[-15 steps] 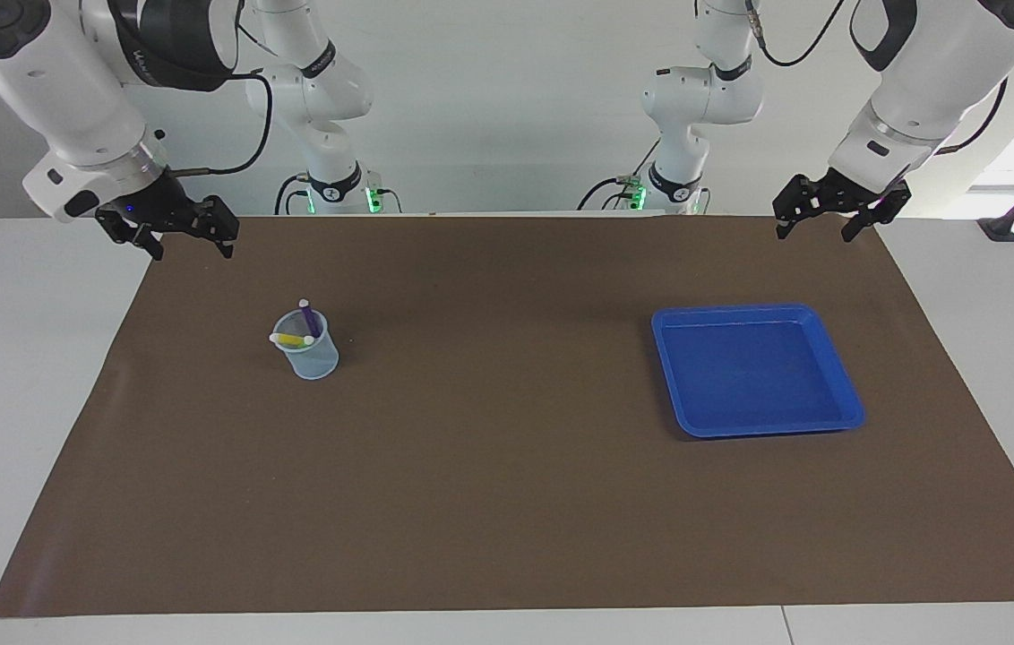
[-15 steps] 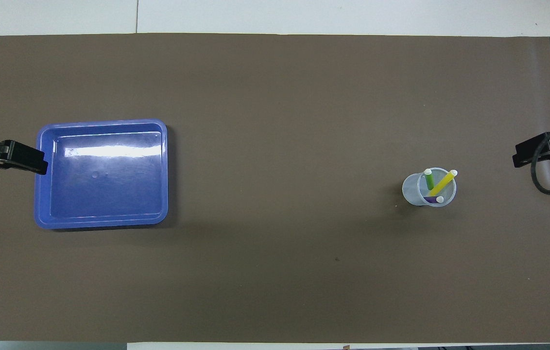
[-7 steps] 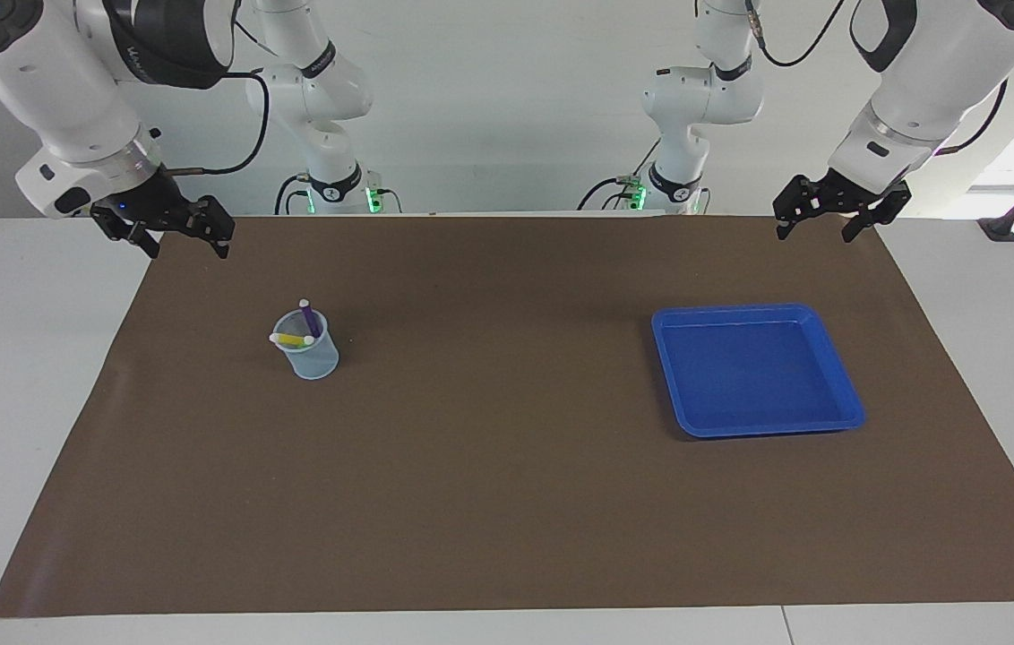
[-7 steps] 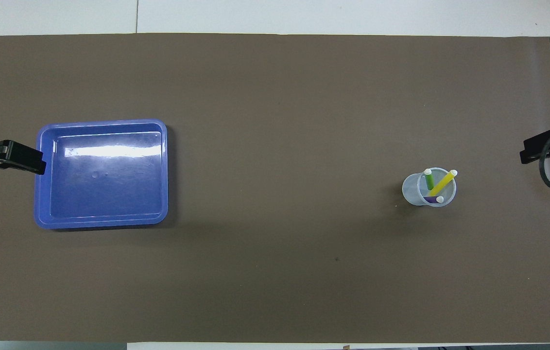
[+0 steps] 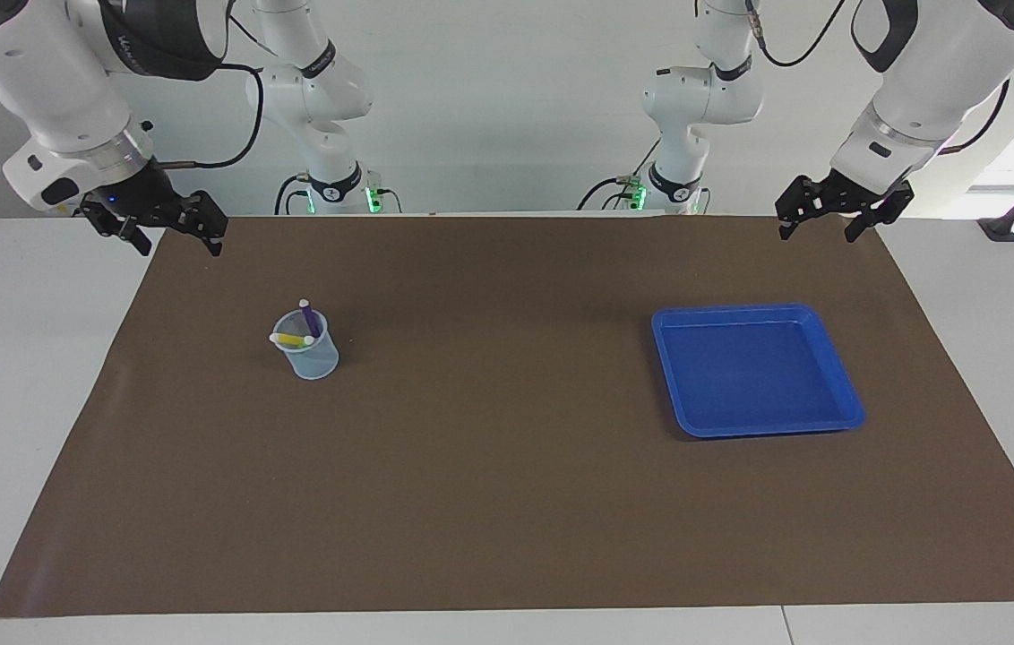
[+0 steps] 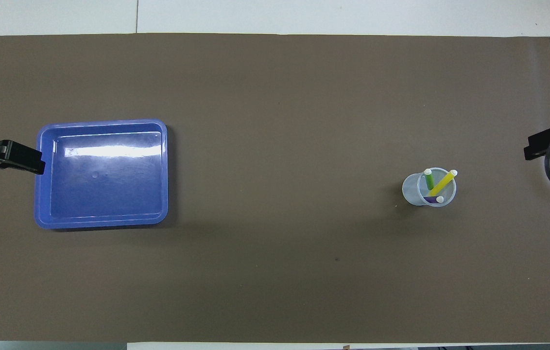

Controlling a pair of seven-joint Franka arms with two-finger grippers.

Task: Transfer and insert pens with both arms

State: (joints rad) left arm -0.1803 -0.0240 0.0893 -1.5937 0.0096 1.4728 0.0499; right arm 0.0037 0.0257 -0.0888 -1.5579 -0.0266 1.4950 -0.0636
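With all three pens (image 6: 433, 187) standing in the cup (image 5: 306, 346) and the tray (image 5: 838, 418) bare, the right gripper (image 5: 168, 230), fingers spread and empty, pulls back toward its table edge while the left gripper (image 5: 837, 215), equally wide and empty, waits — the task looks complete.

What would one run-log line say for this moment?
green, yellow, purple marker pens: in clear cup | blue plastic tray: empty | left gripper, right gripper: open, empty

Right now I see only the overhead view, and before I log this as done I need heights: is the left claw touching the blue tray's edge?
Observer: No. The left claw hangs high in the air, open and empty, apart from the blue tray.
Operator: And the right claw?
Observer: The right claw is also raised and open, holding nothing.
Operator: How do the pens sit?
Observer: The purple pen rises above the rim of the cup; the yellow pen lies low across it.
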